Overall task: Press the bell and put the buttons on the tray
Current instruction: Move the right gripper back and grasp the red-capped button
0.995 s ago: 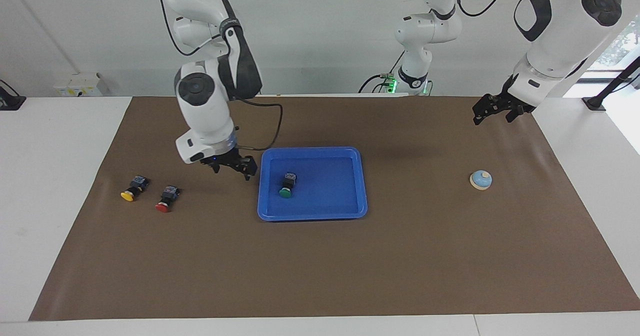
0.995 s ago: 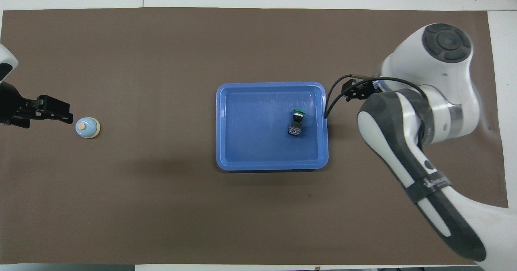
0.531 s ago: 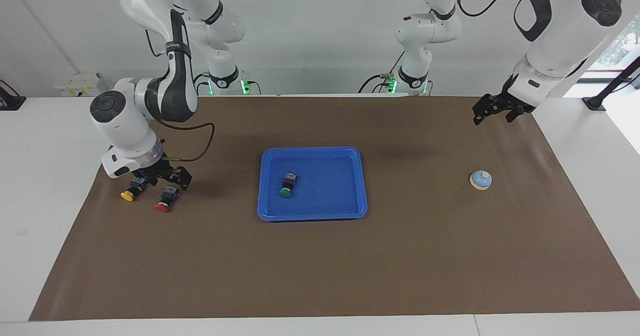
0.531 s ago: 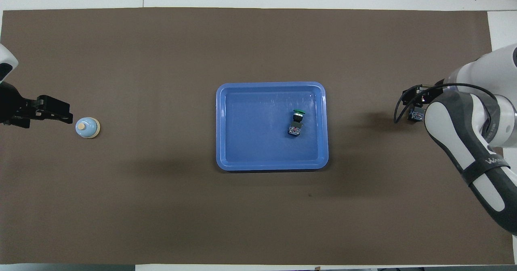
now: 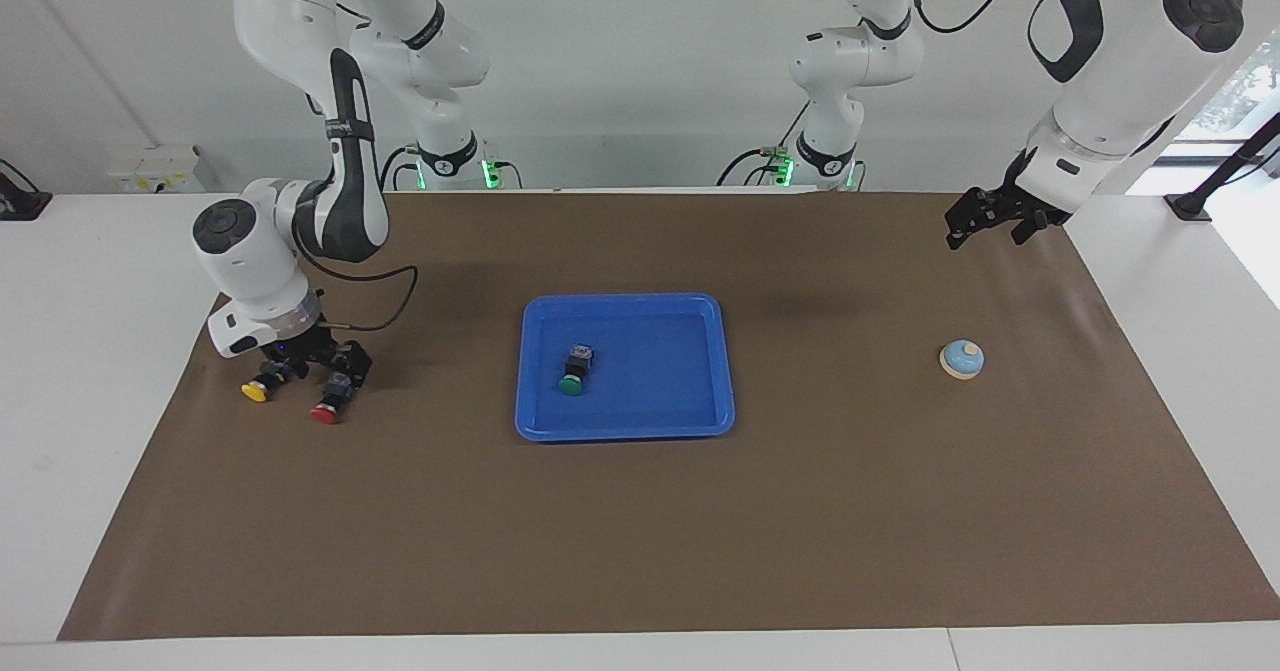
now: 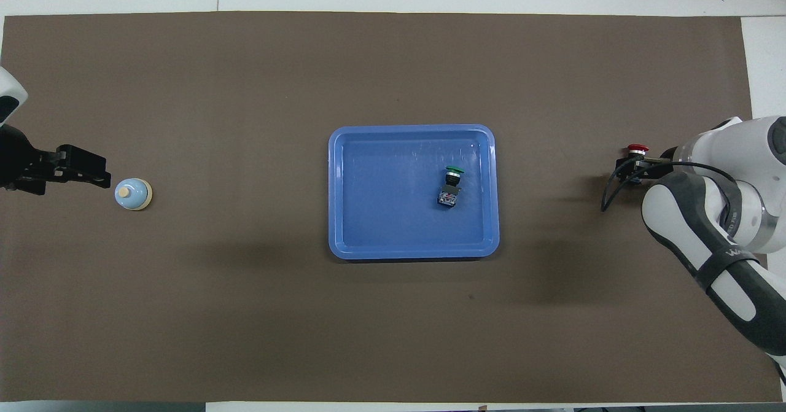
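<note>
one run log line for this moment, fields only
right gripper: open, low over yellow button and red button | left gripper: open, waiting | green button: in tray | bell: on mat

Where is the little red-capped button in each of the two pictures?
Facing view: the red button lies on the brown mat toward the right arm's end of the table, beside the yellow button.
Overhead view: only its red cap shows, at the picture's opposite edge, beside the right arm.
Shared landmark: the blue tray in the middle of the mat.
</note>
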Motion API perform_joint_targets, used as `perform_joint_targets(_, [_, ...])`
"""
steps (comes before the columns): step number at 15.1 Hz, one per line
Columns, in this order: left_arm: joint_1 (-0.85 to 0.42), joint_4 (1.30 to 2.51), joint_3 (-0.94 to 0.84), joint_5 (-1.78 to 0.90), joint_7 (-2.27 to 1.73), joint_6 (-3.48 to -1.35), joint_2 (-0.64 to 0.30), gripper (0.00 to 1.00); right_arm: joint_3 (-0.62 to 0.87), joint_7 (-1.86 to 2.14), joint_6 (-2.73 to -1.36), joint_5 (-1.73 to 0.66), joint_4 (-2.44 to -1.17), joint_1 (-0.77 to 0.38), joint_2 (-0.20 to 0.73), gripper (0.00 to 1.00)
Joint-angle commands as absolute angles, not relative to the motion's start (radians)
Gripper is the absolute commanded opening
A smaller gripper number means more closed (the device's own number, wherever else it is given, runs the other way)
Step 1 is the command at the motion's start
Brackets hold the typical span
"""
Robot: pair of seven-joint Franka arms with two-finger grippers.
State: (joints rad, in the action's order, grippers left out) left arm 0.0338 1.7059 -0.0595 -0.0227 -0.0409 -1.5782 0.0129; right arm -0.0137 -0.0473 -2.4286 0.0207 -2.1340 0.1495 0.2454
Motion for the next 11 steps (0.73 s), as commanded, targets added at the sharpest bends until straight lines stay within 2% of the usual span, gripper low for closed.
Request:
perform_joint_targets(1, [0.034,1.715,-0.057,-0.026,-0.048,-1.589,0.028,1.0,0.002,-0.023,-2.476,0.031,-2.141,0.167,0.265,0.86])
perform_joint_targets(3, [0.034,1.715,-0.057,-0.026,-0.048,-1.589,0.028,1.0,0.003,-0.025,-2.503,0.031,-2.14,0.164,0.279,0.84])
perform_joint_targets(4, [0.034,1.715,-0.057,-0.026,-0.048,-1.589,0.028,1.0,0.003,-0.025,-2.503,0.029,-2.14,0.163,0.281,0.71])
perform_joint_targets(7, [0.034,1.715,-0.057,-0.026,-0.048,-1.588,0.029,1.0,0.003,-0.021,-2.485,0.029,-2.137,0.158,0.279,0.05])
perform_joint_targets(8, [0.034,1.715,-0.057,-0.026,-0.048,-1.589,0.028,1.0,0.003,-0.02,-2.471,0.029,-2.131,0.155,0.279,0.0])
perform_joint_targets(11, [0.034,1.715,-0.057,-0.026,-0.048,-1.589,0.029,1.0,0.011,-0.026,-2.425,0.026,-2.105,0.152,0.273,0.0])
